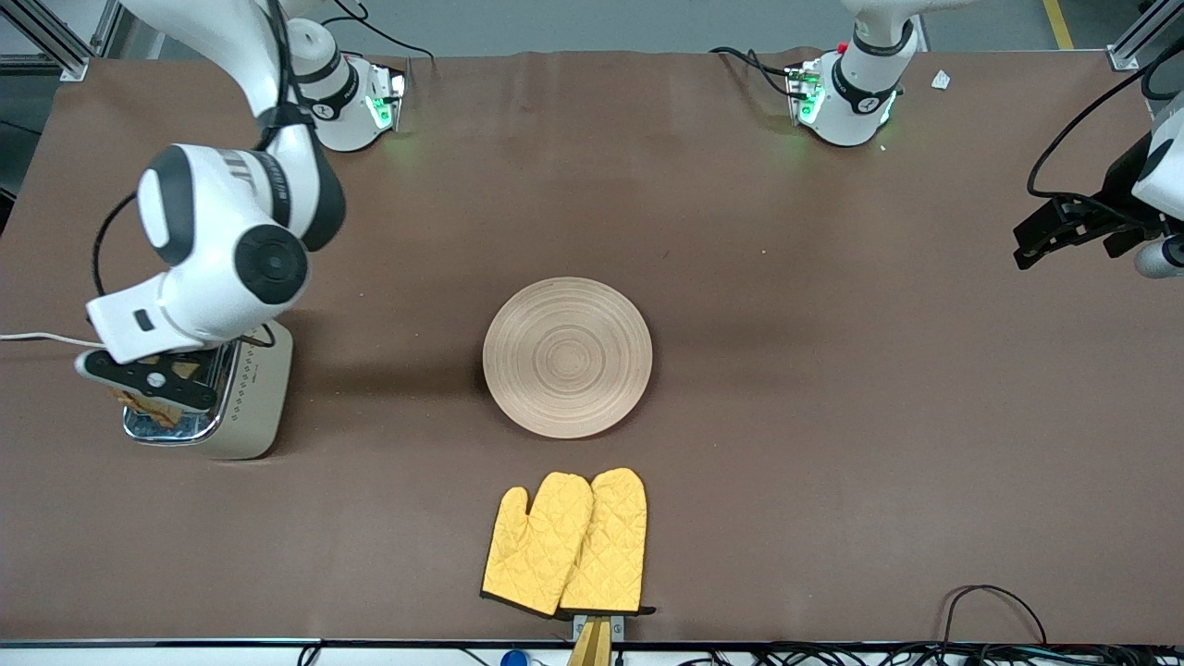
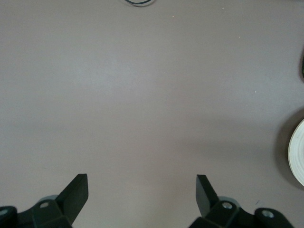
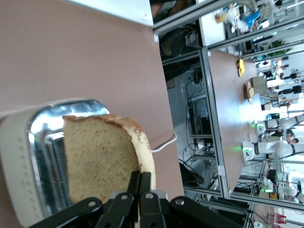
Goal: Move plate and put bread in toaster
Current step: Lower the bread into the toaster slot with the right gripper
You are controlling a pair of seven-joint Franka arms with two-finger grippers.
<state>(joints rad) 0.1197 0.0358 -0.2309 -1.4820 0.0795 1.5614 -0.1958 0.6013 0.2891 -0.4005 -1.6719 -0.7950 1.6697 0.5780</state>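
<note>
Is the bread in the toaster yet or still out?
Out: the right gripper holds the bread above the toaster, most of the slice showing.

Counted: one plate (image 1: pixel 567 357), one slice of bread (image 3: pixel 102 156), one toaster (image 1: pixel 248 407), two yellow oven mitts (image 1: pixel 566 544). Two grippers: left gripper (image 2: pixel 141 192), fingers (image 2: pixel 76 194) apart over bare table; right gripper (image 3: pixel 139 190), fingers (image 3: pixel 134 186) pinched on the bread.

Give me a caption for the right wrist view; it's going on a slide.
Right gripper shut on a brown speckled bread slice, holding it over the chrome-topped cream toaster.
</note>
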